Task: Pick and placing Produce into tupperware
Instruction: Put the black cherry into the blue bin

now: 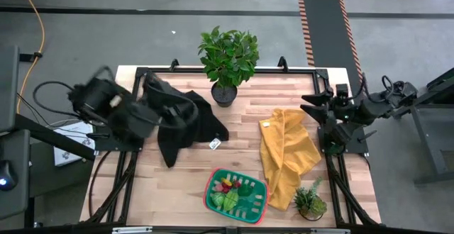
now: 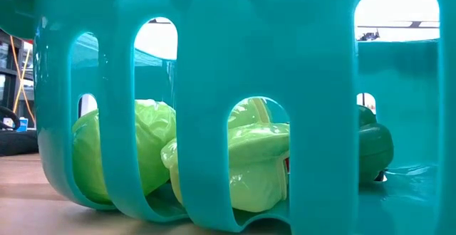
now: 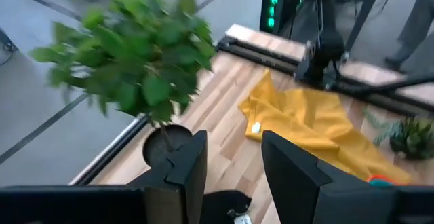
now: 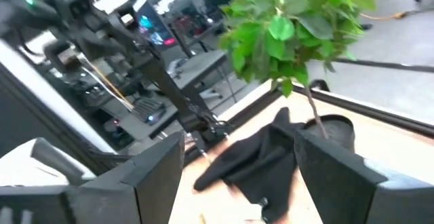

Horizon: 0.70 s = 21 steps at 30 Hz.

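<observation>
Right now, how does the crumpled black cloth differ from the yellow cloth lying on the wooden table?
The crumpled black cloth lies toward the table's left, partly under the left arm; the yellow cloth lies toward the right, near the right arm. The black one is bunched and spread sideways; the yellow one runs in a long strip toward the front edge, ending beside the small spiky potted plant. Both are loose, rumpled fabric lying on the wooden table.

Both arms raised, left fingers (image 3: 191,176) and right fingers (image 4: 152,170) apart, empty.
</observation>
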Each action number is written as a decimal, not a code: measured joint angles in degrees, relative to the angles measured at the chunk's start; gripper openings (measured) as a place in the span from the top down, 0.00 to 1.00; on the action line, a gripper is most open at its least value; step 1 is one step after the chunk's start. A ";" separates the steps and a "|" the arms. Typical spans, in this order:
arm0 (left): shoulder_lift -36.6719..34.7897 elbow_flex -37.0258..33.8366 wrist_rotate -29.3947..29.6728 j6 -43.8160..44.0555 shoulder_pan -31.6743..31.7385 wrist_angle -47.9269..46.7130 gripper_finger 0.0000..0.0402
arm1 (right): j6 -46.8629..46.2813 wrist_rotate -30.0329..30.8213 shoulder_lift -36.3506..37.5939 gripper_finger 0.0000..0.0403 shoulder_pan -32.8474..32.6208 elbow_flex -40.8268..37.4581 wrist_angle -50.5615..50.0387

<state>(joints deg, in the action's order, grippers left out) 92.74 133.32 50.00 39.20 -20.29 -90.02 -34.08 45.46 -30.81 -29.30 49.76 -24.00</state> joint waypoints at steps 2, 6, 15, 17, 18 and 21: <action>-2.27 0.00 1.02 0.00 0.02 0.00 0.68 | -1.91 0.78 -0.71 0.33 0.00 0.00 -1.79; -7.20 -1.48 1.99 -0.84 0.02 0.11 0.68 | -5.43 2.60 -2.98 0.33 -0.84 0.00 -4.35; -23.36 -25.21 2.28 12.65 0.00 0.00 0.68 | -14.15 14.41 -9.25 0.33 -10.25 0.00 -8.07; -26.40 -31.57 0.81 16.81 -0.38 0.33 0.68 | -17.96 17.94 -10.53 0.33 -12.95 0.00 -9.96; -27.74 -34.83 0.34 18.74 -1.06 0.85 0.68 | -20.37 19.86 -11.19 0.33 -14.25 0.00 -11.13; -30.51 -43.26 0.19 22.34 -4.69 5.93 0.68 | -28.10 24.52 -13.33 0.33 -17.97 0.00 -14.51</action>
<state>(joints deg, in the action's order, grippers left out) 62.24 90.06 50.18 61.54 -24.98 -84.08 -62.18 69.99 -44.14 -47.26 49.76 -38.51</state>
